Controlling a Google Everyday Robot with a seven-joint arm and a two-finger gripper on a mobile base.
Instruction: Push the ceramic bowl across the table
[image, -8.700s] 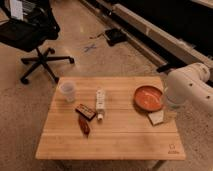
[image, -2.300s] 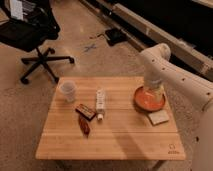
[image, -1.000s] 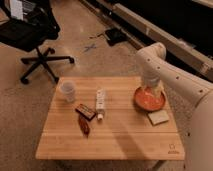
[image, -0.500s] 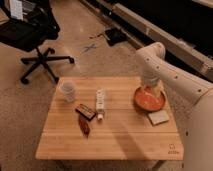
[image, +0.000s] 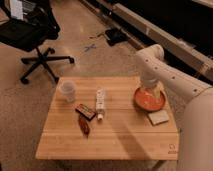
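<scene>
The orange-red ceramic bowl (image: 149, 101) with a paler inside sits near the right edge of the light wooden slat table (image: 115, 137). My white arm comes in from the right, bends above the table's far right corner and points down. The gripper (image: 150, 91) is over the bowl's far rim, well above the bowl and not touching it. The arm's end hides the far part of the bowl.
A small white cup (image: 68, 90) stands at the far left. A white bottle (image: 100, 103), a dark bar (image: 86, 111) and a reddish packet (image: 84, 125) lie mid-table. A tan square (image: 159, 118) lies just in front of the bowl. An office chair (image: 36, 37) stands on the floor beyond.
Since the oldest frame the arm has swung from the table's right side to over the bowl. In the last second arm and bowl have barely moved.
</scene>
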